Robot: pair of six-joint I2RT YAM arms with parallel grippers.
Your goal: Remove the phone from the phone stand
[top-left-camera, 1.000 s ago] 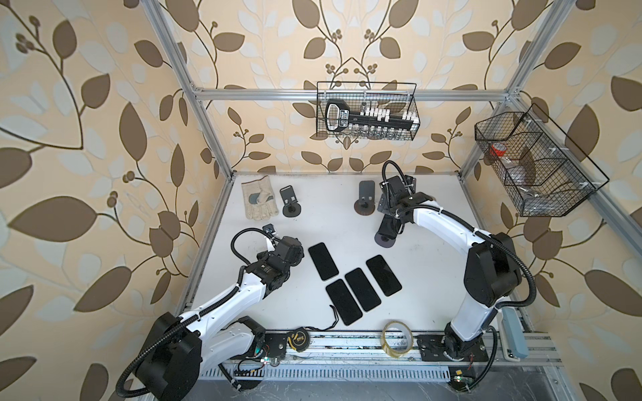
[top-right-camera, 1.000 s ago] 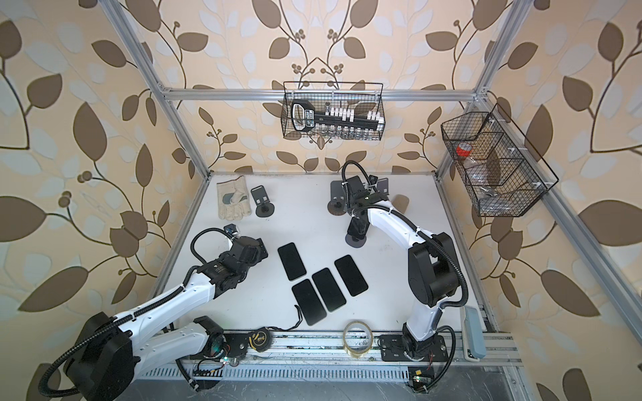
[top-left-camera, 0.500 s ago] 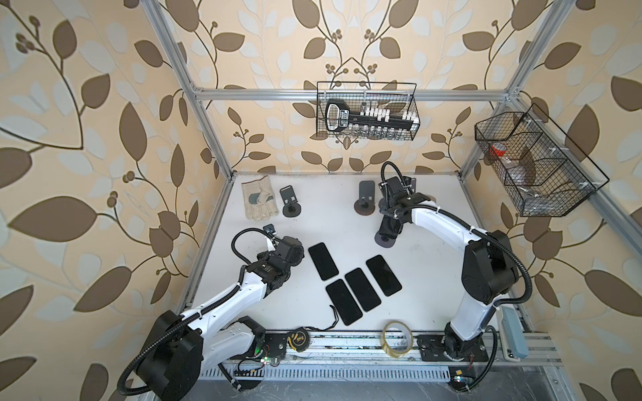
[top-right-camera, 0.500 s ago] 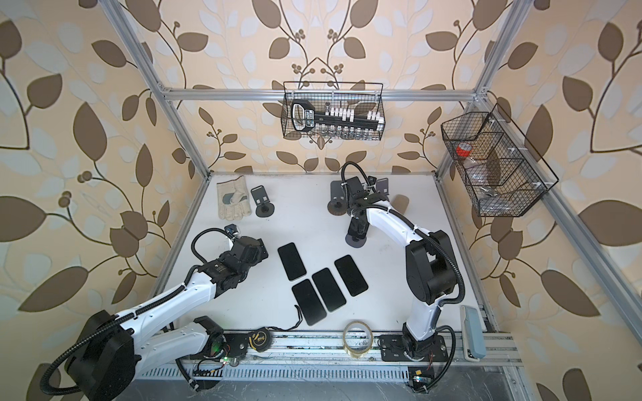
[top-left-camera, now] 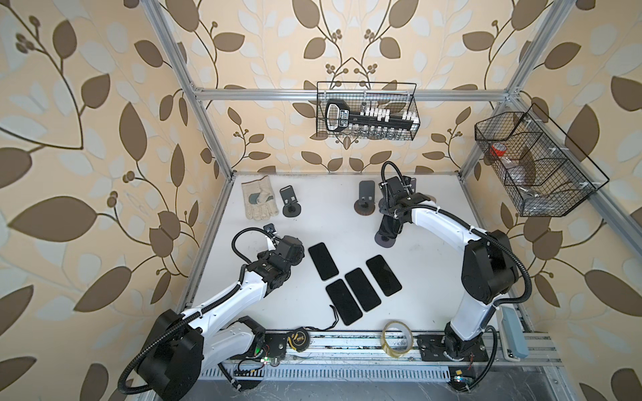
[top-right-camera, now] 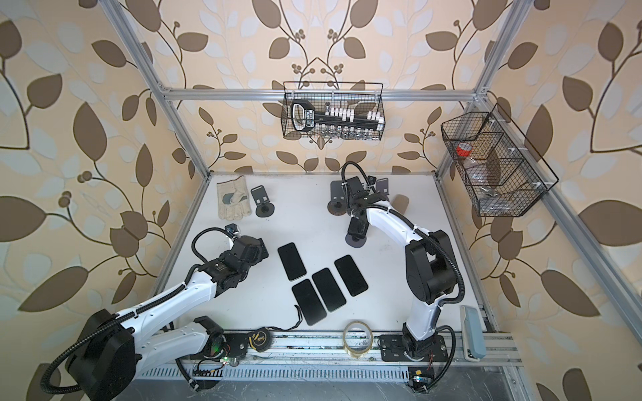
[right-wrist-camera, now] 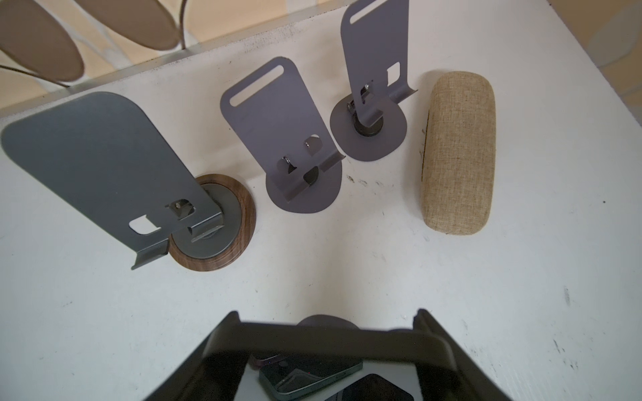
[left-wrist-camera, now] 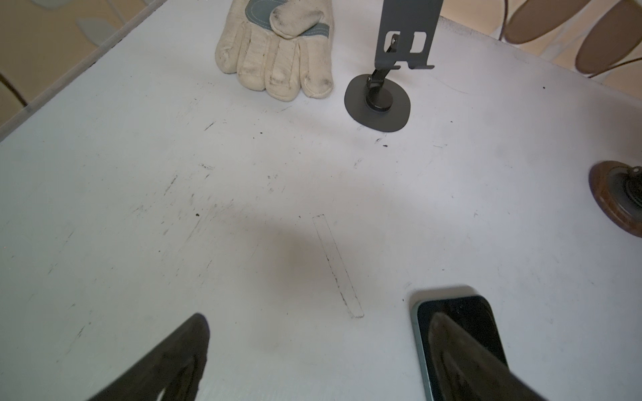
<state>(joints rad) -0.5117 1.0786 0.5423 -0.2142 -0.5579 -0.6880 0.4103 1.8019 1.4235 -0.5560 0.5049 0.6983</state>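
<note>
A dark phone (top-left-camera: 388, 227) (top-right-camera: 357, 225) stands upright on a phone stand with a round dark base (top-left-camera: 385, 242) (top-right-camera: 357, 241), right of the table's middle. My right gripper (top-left-camera: 391, 222) (right-wrist-camera: 326, 333) is shut on it from above. In the right wrist view the phone's top edge (right-wrist-camera: 326, 342) spans the gap between both fingers (right-wrist-camera: 232, 323), and the stand's base (right-wrist-camera: 326, 320) peeks out behind it. My left gripper (top-left-camera: 295, 251) (left-wrist-camera: 319, 317) hangs open over bare table at the left. One of its fingers (left-wrist-camera: 451, 340) hovers over a phone lying flat (left-wrist-camera: 483, 312).
Several black phones (top-left-camera: 357, 288) lie flat mid-table. Empty stands (top-left-camera: 290, 201) (top-left-camera: 364, 198) (right-wrist-camera: 298, 166) (right-wrist-camera: 368, 128) stand along the back, with a work glove (top-left-camera: 258, 201) at back left and a beige fabric case (right-wrist-camera: 457, 152). A tape roll (top-left-camera: 397, 338) sits at the front rail.
My right gripper's fingers have shut on the upright phone; the arm has barely shifted. The left arm has stayed still and open.
</note>
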